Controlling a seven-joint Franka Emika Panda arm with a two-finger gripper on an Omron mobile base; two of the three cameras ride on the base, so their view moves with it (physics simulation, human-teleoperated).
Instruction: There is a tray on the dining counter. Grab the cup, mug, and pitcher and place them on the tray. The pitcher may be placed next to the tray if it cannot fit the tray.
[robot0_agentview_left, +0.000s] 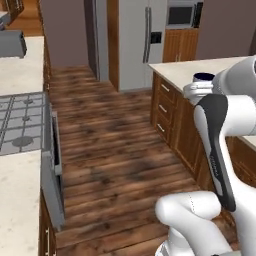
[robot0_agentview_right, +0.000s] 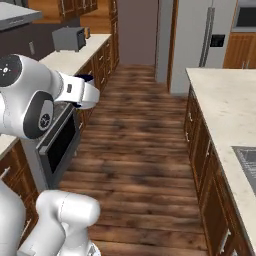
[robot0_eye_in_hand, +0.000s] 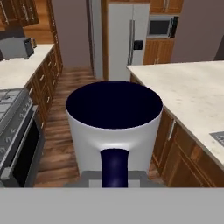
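The gripper (robot0_eye_in_hand: 114, 175) is clamped on the dark navy handle of a mug (robot0_eye_in_hand: 114, 127) with a smooth pale-grey outer wall and deep navy inside, held upright in the air above the brown wood-plank floor (robot0_eye_in_hand: 65, 144) of the aisle. To the right runs the beige speckled stone dining counter (robot0_eye_in_hand: 192, 92) over wooden drawers. To the left is a steel stove (robot0_eye_in_hand: 15, 118) and a narrower speckled counter (robot0_eye_in_hand: 19, 70) with a grey toaster (robot0_eye_in_hand: 15, 47). Far ahead stands a grey refrigerator (robot0_eye_in_hand: 127, 37). No writing is readable.
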